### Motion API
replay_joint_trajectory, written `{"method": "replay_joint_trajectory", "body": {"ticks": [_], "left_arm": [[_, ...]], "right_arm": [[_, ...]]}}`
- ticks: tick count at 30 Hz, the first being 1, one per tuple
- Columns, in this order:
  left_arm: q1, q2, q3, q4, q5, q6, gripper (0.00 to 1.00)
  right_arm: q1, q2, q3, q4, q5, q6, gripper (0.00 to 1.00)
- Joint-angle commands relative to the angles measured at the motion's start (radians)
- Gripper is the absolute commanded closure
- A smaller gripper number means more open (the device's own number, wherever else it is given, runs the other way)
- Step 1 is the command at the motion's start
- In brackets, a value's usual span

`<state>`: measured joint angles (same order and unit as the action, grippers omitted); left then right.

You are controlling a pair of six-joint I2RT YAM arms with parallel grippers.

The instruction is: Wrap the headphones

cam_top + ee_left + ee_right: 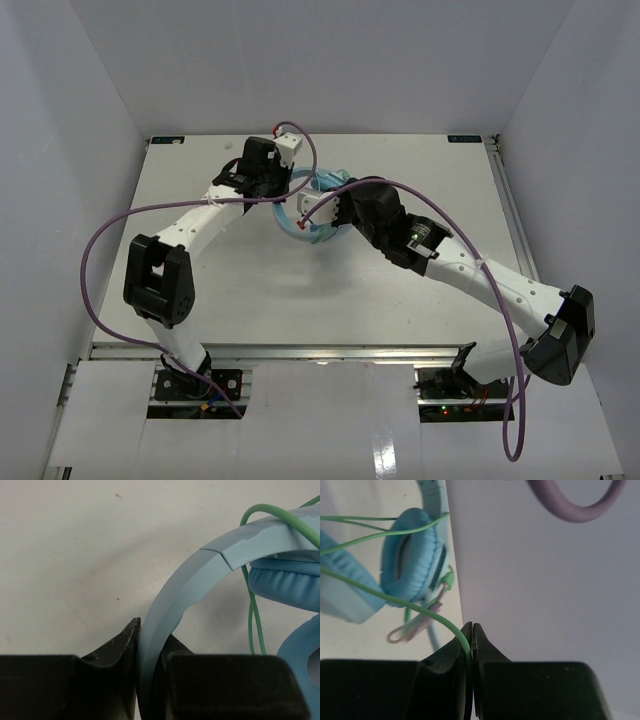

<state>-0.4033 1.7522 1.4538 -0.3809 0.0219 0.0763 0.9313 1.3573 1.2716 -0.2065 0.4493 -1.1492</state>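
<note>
Light blue headphones (pixel 325 183) are held up above the far middle of the white table (pixel 270 290), between the two wrists. On the curved headband (pixel 190 587) the left gripper (pixel 151 642) is clamped, a black finger pressed against each face of it. Pinched almost together, the right gripper (pixel 472 632) holds the thin green cable (pixel 395 600), which runs from its tips back toward an ear cup (pixel 412 555) crossed by further strands.
</note>
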Motion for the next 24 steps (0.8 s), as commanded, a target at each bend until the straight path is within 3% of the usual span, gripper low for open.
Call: {"method": "replay_joint_trajectory", "body": {"ticks": [1, 10, 20, 24], "left_arm": [[-0.007, -0.119, -0.019, -0.027, 0.236, 0.020, 1.00], [-0.027, -0.228, -0.078, -0.101, 0.452, 0.054, 1.00], [-0.044, -0.277, -0.098, -0.137, 0.461, 0.051, 1.00], [-0.048, -0.264, -0.087, -0.150, 0.458, 0.043, 1.00]], "right_arm": [[0.004, -0.004, -0.003, 0.181, 0.080, -0.150, 0.92], [-0.033, 0.012, -0.062, 0.238, -0.035, -0.134, 0.92], [-0.078, 0.031, -0.057, 0.238, -0.122, -0.100, 0.92], [-0.084, 0.036, -0.064, 0.236, -0.134, -0.102, 0.86]]}}
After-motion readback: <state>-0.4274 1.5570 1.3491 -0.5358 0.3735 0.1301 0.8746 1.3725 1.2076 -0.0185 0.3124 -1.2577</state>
